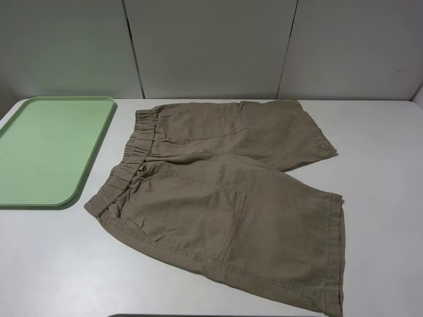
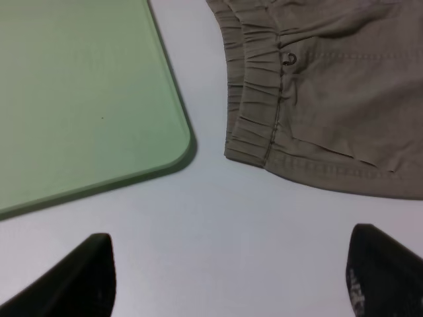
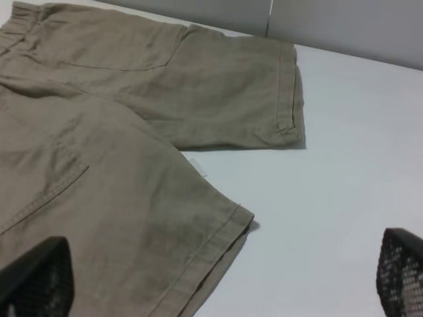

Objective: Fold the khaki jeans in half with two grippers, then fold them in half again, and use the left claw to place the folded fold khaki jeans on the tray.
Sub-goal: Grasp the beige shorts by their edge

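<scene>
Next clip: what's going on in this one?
Nothing is gripped yet. The khaki jeans lie spread flat, unfolded, on the table, beside the green tray without touching it. The left end effector hangs open near the waistband corner; the right end effector hangs open by a leg hem. No fold has been made.

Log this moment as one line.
khaki jeans: unfolded, flat on table | tray: empty, beside jeans | left gripper: open, empty | right gripper: open, empty

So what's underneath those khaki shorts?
The khaki jeans lie spread flat on the white table, which shows around them. The tray sits beside them, apart, not underneath. Anything directly beneath the cloth is covered.
</scene>
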Robot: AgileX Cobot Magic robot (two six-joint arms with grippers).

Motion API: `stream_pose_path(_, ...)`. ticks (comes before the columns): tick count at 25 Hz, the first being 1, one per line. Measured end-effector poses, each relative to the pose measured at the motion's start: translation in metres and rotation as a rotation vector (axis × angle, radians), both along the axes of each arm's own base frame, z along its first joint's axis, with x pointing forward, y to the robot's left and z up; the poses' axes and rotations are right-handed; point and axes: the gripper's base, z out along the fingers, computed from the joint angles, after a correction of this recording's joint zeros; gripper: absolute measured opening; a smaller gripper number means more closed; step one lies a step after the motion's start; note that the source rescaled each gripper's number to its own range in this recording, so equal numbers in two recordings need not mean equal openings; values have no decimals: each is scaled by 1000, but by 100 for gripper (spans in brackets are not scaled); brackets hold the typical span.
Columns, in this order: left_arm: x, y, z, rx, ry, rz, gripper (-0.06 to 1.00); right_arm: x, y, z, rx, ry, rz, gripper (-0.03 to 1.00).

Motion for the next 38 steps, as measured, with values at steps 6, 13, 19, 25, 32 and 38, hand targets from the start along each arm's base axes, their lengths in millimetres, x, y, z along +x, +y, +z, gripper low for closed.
stream_pose_path(6,0,0,0,0,0,0,71,0,0,0,0,0,0,100)
stream_pose_path(13,0,0,0,0,0,0,71,0,0,0,0,0,0,100)
stream_pose_path(19,0,0,0,0,0,0,71,0,0,0,0,0,0,100)
stream_pose_path(25,0,0,0,0,0,0,71,0,0,0,0,0,0,100)
stream_pose_path(32,0,0,0,0,0,0,71,0,0,0,0,0,0,100)
stream_pose_path(38,0,0,0,0,0,0,71,0,0,0,0,0,0,100)
